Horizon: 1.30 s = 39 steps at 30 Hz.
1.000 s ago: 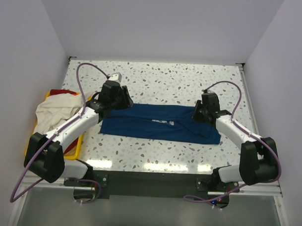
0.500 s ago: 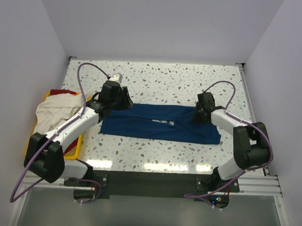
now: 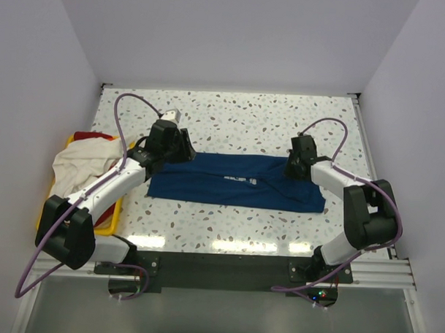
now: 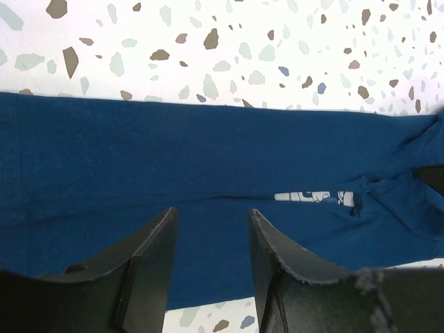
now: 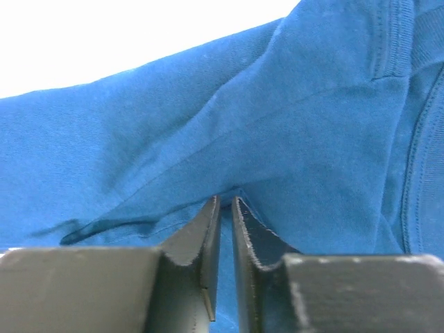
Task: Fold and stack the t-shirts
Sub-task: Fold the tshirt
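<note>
Right gripper (image 5: pixel 225 201) jaws narrow, almost together, black hard pads with toothed edges, nipping a raised ridge of the navy t-shirt (image 5: pixel 291 125); cloth tents up to the tips, creases run off toward 9 o'clock. Shirt is soft matte knit, and a curved stitched seam (image 5: pixel 409 173) is cut off at the 3 o'clock edge of the right wrist view

Left gripper (image 4: pixel 211 214) jaws wide apart, holding nothing, over the same shirt with blue cloth showing in the gap; cannot tell whether the tips touch it. Fingers (image 4: pixel 149 263) black, rigid, serrated on the inner side

From above, the navy t-shirt lies as a long flat folded band at table centre, long side running 9 to 3 o'clock. Left gripper sits at its 10 o'clock corner, right gripper at its 2 o'clock corner, both sets of tips hidden under the wrist bodies. White print (image 3: pixel 240 179) is mostly folded under, only a thin strip shows, unreadable

Table (image 3: pixel 246 116) is glossy speckled terrazzo, white with grey and brown chips. At 9 o'clock is a yellow bin (image 3: pixel 116 217) of hard plastic, largely covered by the left arm and a crumpled cream t-shirt (image 3: pixel 76 165) draped over its rim. A red t-shirt (image 3: pixel 84 137) peeks out at the bin's 12 o'clock end, the rest of it buried. Purple cables (image 3: pixel 126 99) loop over each arm
</note>
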Available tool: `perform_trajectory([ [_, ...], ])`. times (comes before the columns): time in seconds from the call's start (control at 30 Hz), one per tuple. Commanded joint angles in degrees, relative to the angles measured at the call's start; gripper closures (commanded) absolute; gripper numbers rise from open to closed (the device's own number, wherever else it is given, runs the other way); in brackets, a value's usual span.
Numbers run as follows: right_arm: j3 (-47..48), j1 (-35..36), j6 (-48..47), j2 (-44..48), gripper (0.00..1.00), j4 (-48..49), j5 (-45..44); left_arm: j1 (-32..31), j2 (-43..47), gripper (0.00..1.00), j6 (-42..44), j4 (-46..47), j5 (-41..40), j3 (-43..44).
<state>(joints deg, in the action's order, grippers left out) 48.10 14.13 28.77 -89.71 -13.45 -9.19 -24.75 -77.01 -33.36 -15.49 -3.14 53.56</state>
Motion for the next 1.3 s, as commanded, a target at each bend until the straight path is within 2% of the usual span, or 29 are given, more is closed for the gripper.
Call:
perform_trajectory([
  [0.0, -0.02, -0.16, 0.32, 0.24, 0.88, 2.82, 1.28, 0.41, 1.16, 0.5, 0.85, 1.6, 0.76, -0.3],
  [0.03, -0.11, -0.16, 0.23, 0.67, 0.93, 2.82, 1.72, 0.41, 1.25, 0.51, 0.85, 1.6, 0.85, -0.3],
  [0.13, -0.99, -0.16, 0.67, 2.43, 0.99, 2.99, 3.56, 0.41, 1.25, 0.51, 0.76, 1.6, 0.85, -0.39],
  [0.23, -1.69, -0.07, 0.84, 4.27, 1.0, 2.73, 5.67, 0.41, 1.16, 0.51, 0.67, 1.77, 0.94, -0.47],
  [0.33, -1.78, -0.07, 0.41, 5.68, 1.0, 1.33, 3.23, 0.41, 1.08, 0.51, 0.67, 1.95, 1.29, -0.56],
  [0.37, -1.52, -0.16, 0.06, 5.6, 0.9, 0.8, 1.47, 0.41, 1.08, 0.51, 0.67, 1.95, 1.38, -0.65],
  [0.47, -0.29, -0.16, -0.47, 5.25, 0.71, -0.78, -0.12, 0.41, 0.99, 0.51, 0.67, 2.13, 1.55, -0.74],
  [0.5, 0.33, -0.24, -0.39, 5.16, 0.68, -0.79, -0.65, 0.41, 0.9, 0.51, 0.58, 2.21, 1.47, -0.83],
  [0.7, 2.61, -0.16, -0.65, 1.47, 0.59, -1.14, -1.97, 0.41, 0.99, 0.51, 0.58, 2.04, 1.55, -1.0],
  [0.9, 2.7, -0.24, -0.47, -1.16, 0.59, 0.44, -2.15, 0.41, 1.16, 0.51, 0.67, 2.04, 1.55, -1.0],
  [1.0, 2.27, -0.16, -0.39, -1.43, 0.61, 0.79, -2.06, 0.41, 1.08, 0.51, 0.67, 1.95, 1.47, -1.0],
  [1.13, 1.21, -0.07, -0.03, -0.03, 0.74, 1.41, -1.1, 0.41, 1.16, 0.51, 0.58, 2.04, 1.47, -1.09],
  [1.17, 1.12, -0.07, 0.05, 0.41, 0.81, 1.24, -0.92, 0.41, 1.16, 0.51, 0.58, 2.21, 1.47, -1.09],
  [1.27, 0.95, -0.07, 0.32, 1.9, 0.92, 0.71, 0.4, 0.41, 1.16, 0.51, 0.58, 2.3, 1.47, -1.18],
])
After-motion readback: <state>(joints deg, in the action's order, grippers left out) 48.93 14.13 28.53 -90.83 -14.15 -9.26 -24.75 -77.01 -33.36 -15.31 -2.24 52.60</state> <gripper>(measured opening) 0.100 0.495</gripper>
